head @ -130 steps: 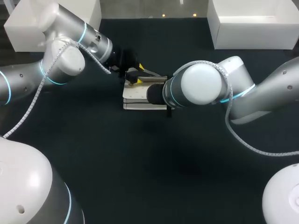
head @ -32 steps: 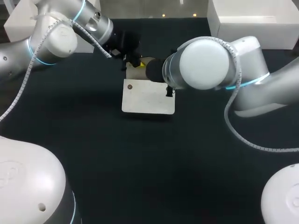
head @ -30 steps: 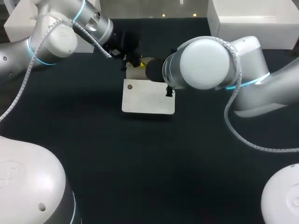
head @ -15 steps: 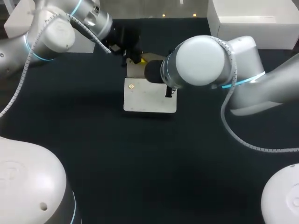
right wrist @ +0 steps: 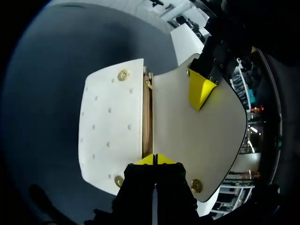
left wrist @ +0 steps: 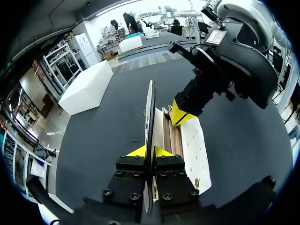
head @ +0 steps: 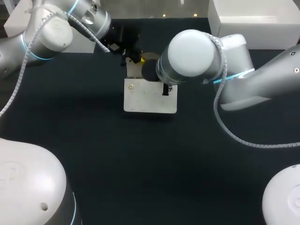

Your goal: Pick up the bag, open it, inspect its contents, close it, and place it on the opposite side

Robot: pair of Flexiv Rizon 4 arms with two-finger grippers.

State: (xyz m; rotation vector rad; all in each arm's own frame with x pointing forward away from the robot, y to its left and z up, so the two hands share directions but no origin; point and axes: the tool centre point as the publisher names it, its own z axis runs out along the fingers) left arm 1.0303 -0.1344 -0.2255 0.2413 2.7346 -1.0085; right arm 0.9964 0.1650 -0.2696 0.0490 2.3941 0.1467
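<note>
A white bag (head: 150,98) with gold snaps shows its dotted front panel (right wrist: 110,126) in the head view. Its flap (right wrist: 199,136) is swung open, away from the front panel. My left gripper (left wrist: 149,151) is shut on the flap's (left wrist: 150,108) thin edge, seen in the head view as a yellow tip at the bag's far side (head: 136,60). My right gripper (right wrist: 155,159) is shut on the bag's rim at the brown mouth (right wrist: 146,122). In the head view its fingers are hidden under its own wrist (head: 187,58). The bag's inside is only a narrow slit.
A white box (head: 255,23) stands at the table's back right, and another (head: 13,21) at the back left behind my left arm. Dark table (head: 150,164) stretches in front of the bag.
Several seconds ago the bag lay closed; now its flap is open. Over the last second both arms shifted slightly away from me, the right wrist moving left, with the bag held between them.
</note>
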